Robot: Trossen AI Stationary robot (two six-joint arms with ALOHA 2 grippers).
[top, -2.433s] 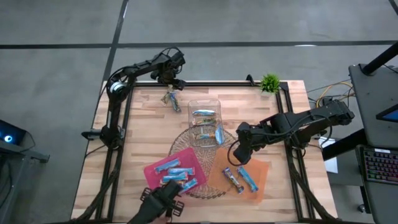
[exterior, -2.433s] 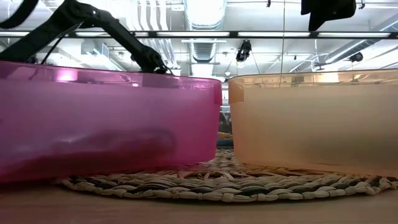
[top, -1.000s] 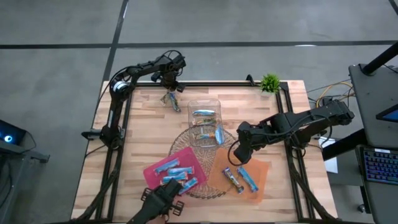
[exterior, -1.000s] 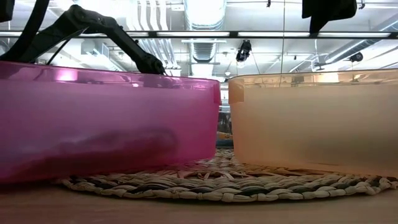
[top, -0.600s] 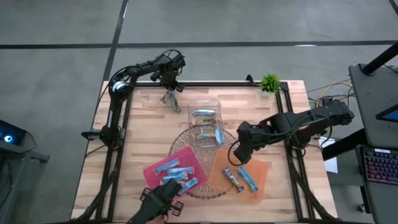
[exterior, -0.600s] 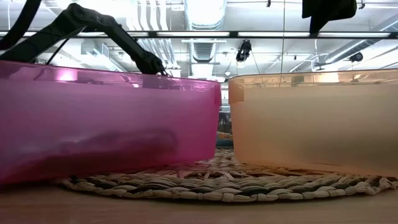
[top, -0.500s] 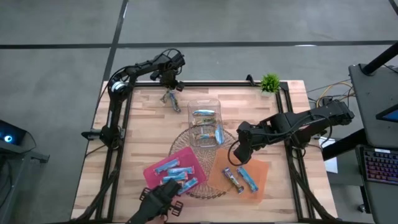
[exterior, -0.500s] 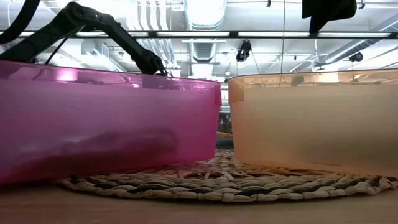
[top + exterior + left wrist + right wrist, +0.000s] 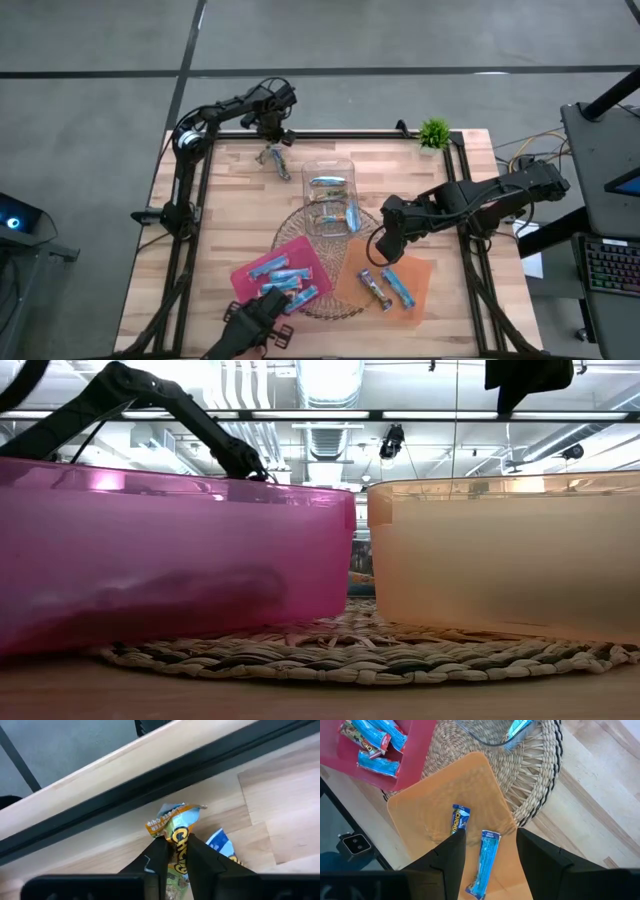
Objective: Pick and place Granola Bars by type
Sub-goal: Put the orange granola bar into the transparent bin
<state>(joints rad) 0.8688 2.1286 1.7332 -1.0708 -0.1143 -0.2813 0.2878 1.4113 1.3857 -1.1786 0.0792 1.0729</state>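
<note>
Beside table's far edge [image 9: 340,134], left gripper [image 9: 176,851] pinching orange-wrapped granola bar [image 9: 172,825], right gripper [image 9: 487,851] open above orange tray [image 9: 432,807]

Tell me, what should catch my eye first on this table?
Probably the pink tray and orange tray side by side at the near edge, each holding shiny wrapped granola bars, with a clear plastic box behind them. At the far edge, the left gripper pinches an orange-and-blue bar, while the right gripper hovers open over the orange tray.
</note>
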